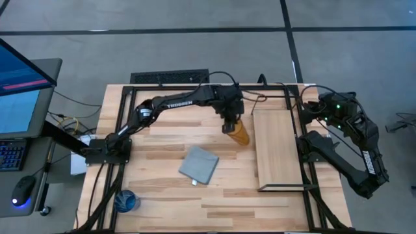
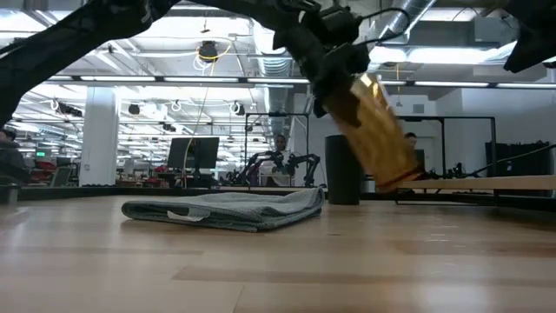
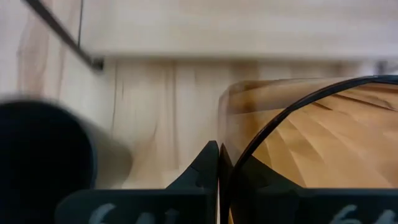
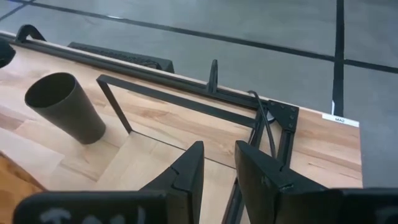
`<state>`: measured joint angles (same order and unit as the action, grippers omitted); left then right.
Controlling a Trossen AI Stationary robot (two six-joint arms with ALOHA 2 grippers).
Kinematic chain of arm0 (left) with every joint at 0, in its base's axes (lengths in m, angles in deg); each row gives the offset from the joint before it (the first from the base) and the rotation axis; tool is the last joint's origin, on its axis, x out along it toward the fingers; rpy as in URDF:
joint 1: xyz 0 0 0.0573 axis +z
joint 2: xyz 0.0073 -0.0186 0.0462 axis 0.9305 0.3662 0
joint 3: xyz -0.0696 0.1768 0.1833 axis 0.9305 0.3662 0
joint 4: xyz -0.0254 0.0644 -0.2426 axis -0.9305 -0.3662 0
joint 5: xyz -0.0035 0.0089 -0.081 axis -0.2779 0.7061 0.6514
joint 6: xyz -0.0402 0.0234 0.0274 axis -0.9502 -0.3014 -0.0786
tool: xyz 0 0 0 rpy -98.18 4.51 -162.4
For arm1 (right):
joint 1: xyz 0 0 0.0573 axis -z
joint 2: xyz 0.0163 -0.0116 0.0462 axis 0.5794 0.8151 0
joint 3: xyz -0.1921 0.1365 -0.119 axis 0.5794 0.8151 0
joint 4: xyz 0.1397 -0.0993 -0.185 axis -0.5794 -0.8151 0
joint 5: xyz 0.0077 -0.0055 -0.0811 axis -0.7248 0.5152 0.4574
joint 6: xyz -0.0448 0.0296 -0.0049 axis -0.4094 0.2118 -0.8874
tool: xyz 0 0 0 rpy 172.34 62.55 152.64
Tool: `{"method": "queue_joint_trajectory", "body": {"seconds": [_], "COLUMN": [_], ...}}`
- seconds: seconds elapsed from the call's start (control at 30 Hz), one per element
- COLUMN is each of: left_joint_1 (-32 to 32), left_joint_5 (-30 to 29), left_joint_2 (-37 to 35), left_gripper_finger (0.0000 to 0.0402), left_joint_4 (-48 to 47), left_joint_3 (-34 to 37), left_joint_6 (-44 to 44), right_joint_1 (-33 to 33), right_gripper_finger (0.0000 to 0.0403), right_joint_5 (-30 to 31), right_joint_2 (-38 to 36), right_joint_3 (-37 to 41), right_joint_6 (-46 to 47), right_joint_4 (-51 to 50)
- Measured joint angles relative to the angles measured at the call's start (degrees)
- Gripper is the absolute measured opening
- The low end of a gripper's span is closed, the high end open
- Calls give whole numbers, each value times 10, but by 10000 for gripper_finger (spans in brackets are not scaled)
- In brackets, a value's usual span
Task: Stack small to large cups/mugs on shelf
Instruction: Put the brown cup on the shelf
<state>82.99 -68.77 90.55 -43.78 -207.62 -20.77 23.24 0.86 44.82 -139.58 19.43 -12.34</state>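
The left gripper (image 1: 231,123) is clamped on the rim of the tilted amber tumbler (image 1: 240,133), lifted beside the shelf (image 1: 279,149); it may slip or strike the black cup (image 2: 343,182)

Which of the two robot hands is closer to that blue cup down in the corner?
Left. The left gripper holds the amber tumbler mid-table, well away from the blue cup; the right gripper waits farther still, beyond the shelf.

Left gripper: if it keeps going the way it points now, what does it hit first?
Probably the shelf. The left gripper, shut on the amber tumbler's rim, faces bare tabletop, then the shelf board's edge. The black cup sits off to one side. Depth is unclear.
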Motion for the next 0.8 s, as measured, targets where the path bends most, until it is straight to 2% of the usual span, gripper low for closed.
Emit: {"method": "queue_joint_trajectory", "body": {"seconds": [0.1,0.4,0.6,0.8], "left_joint_1": [-5,-30,-45,-52], "left_joint_5": [-23,-25,-60,-65], "left_joint_2": [0,0,3,4], "left_gripper_finger": [0,0,0,4], "left_joint_4": [-18,-22,-48,-49], "left_joint_3": [0,0,0,0], "left_joint_6": [14,39,59,66], "right_joint_1": [0,0,0,0], "right_gripper_finger": [113,113,113,113], "right_joint_5": [0,0,0,0], "right_joint_2": [0,0,0,0], "right_joint_3": [0,0,0,0], "right_joint_6": [0,0,0,0], "right_joint_4": [0,0,1,1]}}
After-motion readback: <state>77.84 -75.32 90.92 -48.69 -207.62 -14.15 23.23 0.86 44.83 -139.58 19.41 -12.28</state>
